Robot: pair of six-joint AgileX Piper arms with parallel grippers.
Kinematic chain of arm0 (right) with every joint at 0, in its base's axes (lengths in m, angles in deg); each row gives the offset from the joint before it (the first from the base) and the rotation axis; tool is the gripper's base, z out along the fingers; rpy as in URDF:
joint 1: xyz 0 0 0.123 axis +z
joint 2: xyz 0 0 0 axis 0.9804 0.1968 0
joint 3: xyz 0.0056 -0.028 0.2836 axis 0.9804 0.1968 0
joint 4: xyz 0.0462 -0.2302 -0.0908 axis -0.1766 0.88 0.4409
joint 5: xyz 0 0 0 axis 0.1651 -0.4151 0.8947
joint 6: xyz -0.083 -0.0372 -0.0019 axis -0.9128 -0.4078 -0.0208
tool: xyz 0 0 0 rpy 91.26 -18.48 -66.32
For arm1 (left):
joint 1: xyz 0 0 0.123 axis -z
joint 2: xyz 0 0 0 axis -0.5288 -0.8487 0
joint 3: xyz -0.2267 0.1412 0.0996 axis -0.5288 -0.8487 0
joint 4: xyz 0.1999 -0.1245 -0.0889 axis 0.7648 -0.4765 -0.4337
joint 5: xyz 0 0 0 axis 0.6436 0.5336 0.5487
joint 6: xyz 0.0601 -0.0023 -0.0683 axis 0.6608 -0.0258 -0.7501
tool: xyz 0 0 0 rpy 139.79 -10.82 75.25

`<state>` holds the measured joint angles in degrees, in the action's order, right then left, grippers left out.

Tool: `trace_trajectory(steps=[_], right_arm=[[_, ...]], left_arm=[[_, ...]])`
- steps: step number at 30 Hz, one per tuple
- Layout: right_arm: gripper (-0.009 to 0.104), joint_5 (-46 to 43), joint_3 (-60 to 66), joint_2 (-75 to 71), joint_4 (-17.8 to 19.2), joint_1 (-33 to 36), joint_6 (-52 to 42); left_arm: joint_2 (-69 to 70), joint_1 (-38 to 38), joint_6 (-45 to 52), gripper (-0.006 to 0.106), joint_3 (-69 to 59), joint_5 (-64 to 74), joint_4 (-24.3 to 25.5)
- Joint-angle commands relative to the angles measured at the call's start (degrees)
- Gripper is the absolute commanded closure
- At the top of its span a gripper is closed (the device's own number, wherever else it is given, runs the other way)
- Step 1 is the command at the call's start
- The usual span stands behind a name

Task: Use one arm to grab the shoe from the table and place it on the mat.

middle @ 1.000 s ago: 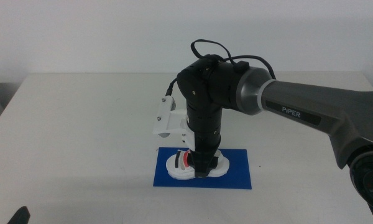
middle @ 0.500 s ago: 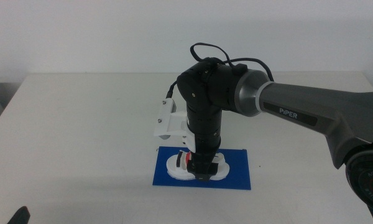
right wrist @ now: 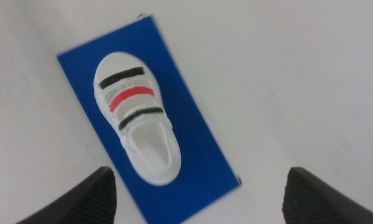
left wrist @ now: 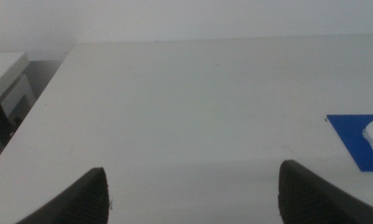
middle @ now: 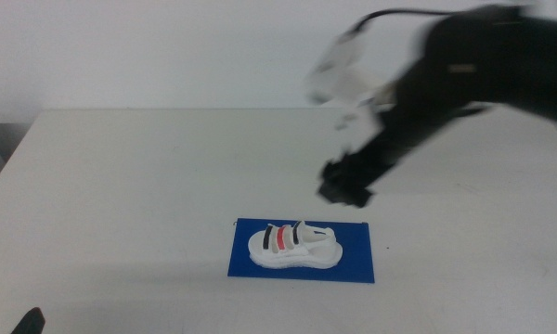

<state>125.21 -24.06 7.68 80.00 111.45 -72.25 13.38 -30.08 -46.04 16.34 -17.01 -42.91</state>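
shoe [middle: 293, 246]: lies flat on the mat [middle: 353, 264], sole down, free of any contact | right gripper [middle: 345, 184]: jaws wide apart, empty, above the mat's right far corner, blurred | writing: none legible | change: 0.5 s ago gripper stood on the shoe, now lifted clear | left gripper [left wrist: 193, 193]: jaws apart, empty, over the table [middle: 148, 186] left of the mat

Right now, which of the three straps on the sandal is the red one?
The middle strap of the shoe is red; the two either side are black. The right claw hangs above, open, clear of it.
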Motion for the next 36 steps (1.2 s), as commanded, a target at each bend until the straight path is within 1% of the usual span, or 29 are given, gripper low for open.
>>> trace_trajectory(steps=[1, 3, 8, 9, 13, 18, 21, 24, 27, 29, 32, 36], right_arm=[[0.016, -6.9, 5.7, -10.6, -3.0, -2.8, 3.2], [0.017, -9.7, 10.9, -16.6, -4.9, -5.7, 6.3], [0.018, -18.2, 26.2, -32.7, -2.9, -12.6, 13.6], [0.018, -20.5, 29.5, -35.8, -2.9, -13.8, 14.3], [0.018, -28.5, 41.2, -46.2, -4.7, -17.7, 14.4], [0.018, -35.5, 54.0, -58.3, -4.7, -18.9, 14.4], [0.018, -41.5, 60.6, -65.2, -5.9, -18.9, 14.4], [0.018, -42.8, 64.9, -70.3, -7.1, -18.9, 14.4], [0.018, -42.8, 67.0, -73.5, -6.8, -18.9, 14.4], [0.019, -43.3, 68.7, -75.1, -6.2, -18.9, 14.4], [0.019, -44.7, 72.6, -78.3, -3.9, -18.9, 14.4], [0.019, -45.1, 77.9, -83.2, -3.8, -18.9, 14.4]], left_arm=[[0.8, 0.2, -0.3, 0.007, -0.4, -4.6, -0.4], [0.8, 0.2, -0.3, 0.007, -0.4, -4.6, -0.4], [0.8, 0.2, -0.3, 0.007, -0.4, -4.6, -0.4], [0.8, 0.2, -0.3, 0.007, -0.4, -4.6, -0.4], [0.8, 0.2, -0.3, 0.007, -0.4, -4.6, -0.4], [0.8, 0.2, -0.3, 0.007, -0.4, -4.6, -0.4], [0.8, 0.2, -0.3, 0.007, -0.4, -4.6, -0.4], [0.8, 0.2, -0.3, 0.007, -0.4, -4.6, -0.4], [0.8, 0.2, -0.3, 0.007, -0.4, -4.6, -0.4], [0.8, 0.2, -0.3, 0.007, -0.4, -4.6, -0.4], [0.8, 0.2, -0.3, 0.007, -0.4, -4.6, -0.4], [0.8, 0.2, -0.3, 0.007, -0.4, -4.6, -0.4]])
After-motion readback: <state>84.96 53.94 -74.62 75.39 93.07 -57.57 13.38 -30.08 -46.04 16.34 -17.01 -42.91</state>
